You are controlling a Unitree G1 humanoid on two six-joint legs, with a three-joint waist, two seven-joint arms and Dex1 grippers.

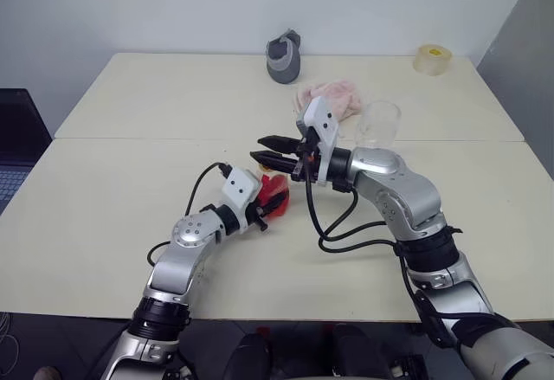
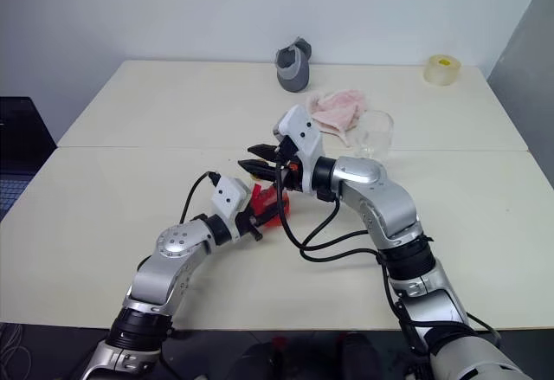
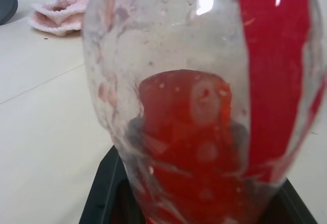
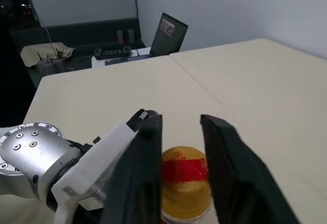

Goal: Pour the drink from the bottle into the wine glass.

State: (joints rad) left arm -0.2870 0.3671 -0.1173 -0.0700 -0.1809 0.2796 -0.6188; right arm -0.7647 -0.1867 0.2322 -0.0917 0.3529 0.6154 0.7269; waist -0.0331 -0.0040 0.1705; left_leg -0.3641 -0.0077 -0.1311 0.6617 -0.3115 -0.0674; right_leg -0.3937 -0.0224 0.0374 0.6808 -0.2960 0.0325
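Observation:
My left gripper (image 1: 265, 202) is shut on the bottle (image 1: 276, 191), a small clear plastic one held just above the table. The red drink (image 3: 271, 55) shows through its wall (image 3: 153, 81) in the left wrist view. My right gripper (image 1: 275, 151) reaches in level from the right, over the bottle's top. Its two black fingers (image 4: 145, 152) press against either side of the yellow cap (image 4: 184, 183). The wine glass (image 1: 379, 123) stands behind my right wrist, clear and colourless, with its stem and foot hidden by the arm.
A pink cloth (image 1: 333, 99) lies just left of the glass. A grey object (image 1: 283, 57) sits at the table's far edge and a tape roll (image 1: 433, 58) at the far right corner. A laptop (image 1: 16, 138) is off the left edge. Black cables (image 1: 342, 224) hang under my right forearm.

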